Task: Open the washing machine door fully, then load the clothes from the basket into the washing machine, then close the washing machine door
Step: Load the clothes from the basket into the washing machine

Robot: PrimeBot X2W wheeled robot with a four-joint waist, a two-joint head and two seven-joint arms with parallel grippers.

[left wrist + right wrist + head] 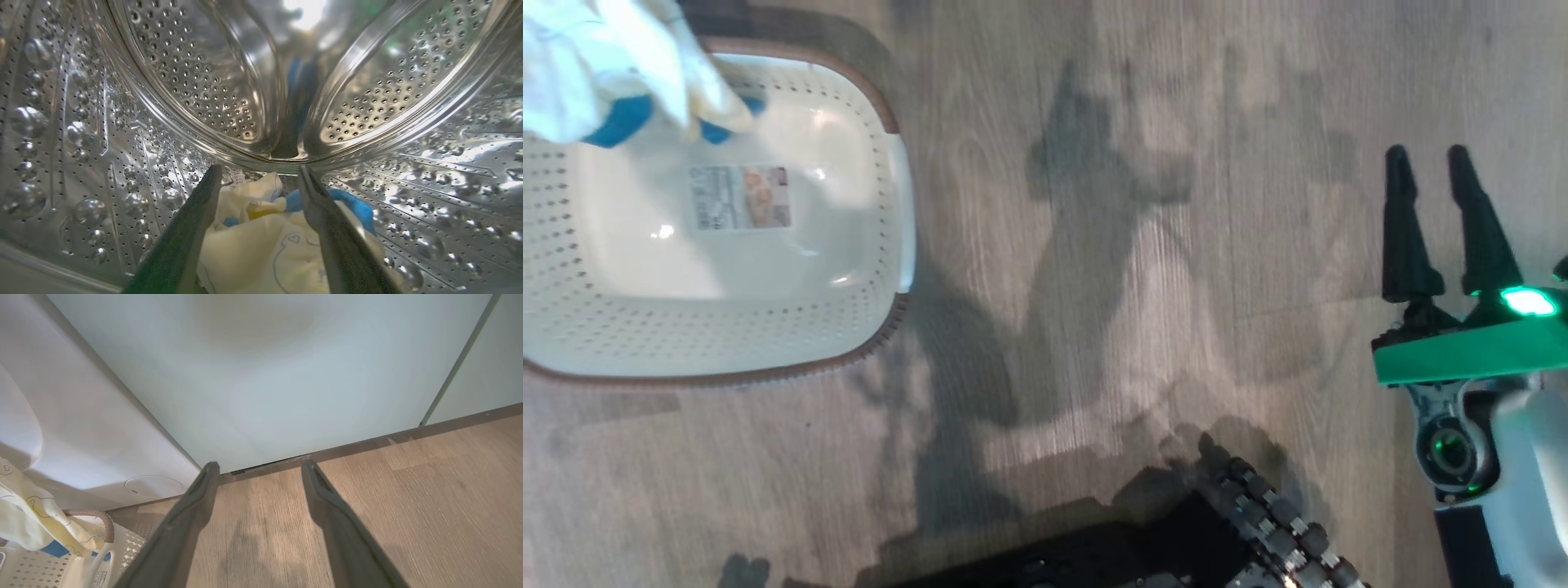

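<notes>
In the left wrist view my left gripper is inside the washing machine's steel drum. It is open, and the pale yellow clothes with blue trim lie loose on the drum floor below and between its fingers. The cream basket stands on the floor at the head view's upper left, its base with a sticker bare. Another pale yellow garment hangs over its far left corner; what holds it up is out of view. My right gripper hovers open over the floor at the right, holding nothing. The door is out of view.
The right wrist view shows the washing machine's white front with its round service flap, a pale green cabinet beside it, and the basket with the hanging garment. My dark base is at the head view's bottom.
</notes>
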